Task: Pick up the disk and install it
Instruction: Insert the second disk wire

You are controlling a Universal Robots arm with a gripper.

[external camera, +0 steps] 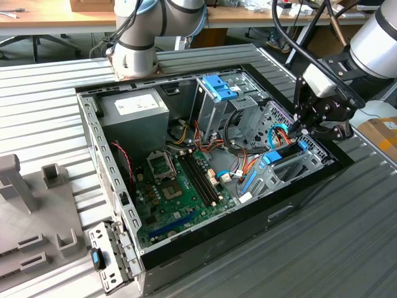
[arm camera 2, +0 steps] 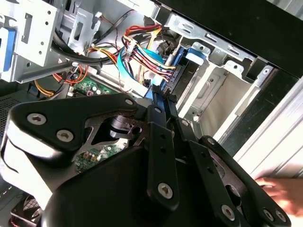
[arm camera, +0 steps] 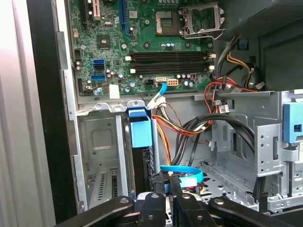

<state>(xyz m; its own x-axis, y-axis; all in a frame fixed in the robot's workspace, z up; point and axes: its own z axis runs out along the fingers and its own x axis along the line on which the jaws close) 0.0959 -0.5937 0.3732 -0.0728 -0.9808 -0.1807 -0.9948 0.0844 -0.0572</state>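
Disk [arm camera: 141,142] upright in drive bay [arm camera: 102,156], blue cable's plug end beside it between gripper [arm camera: 163,182] fingers, clamped on it.

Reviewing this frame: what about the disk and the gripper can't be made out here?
- Whether the disk is fully seated: in the first wrist view its lower end is hidden behind the gripper.
- The disk's lower black body: in the exterior view the bay wall covers it.
- Contact at the jaws: in the second wrist view the gripper's own linkage blocks it.

Silver-grey arm [external camera: 162,18] with blue joint caps, black cables, black screw-studded tool [external camera: 302,131].
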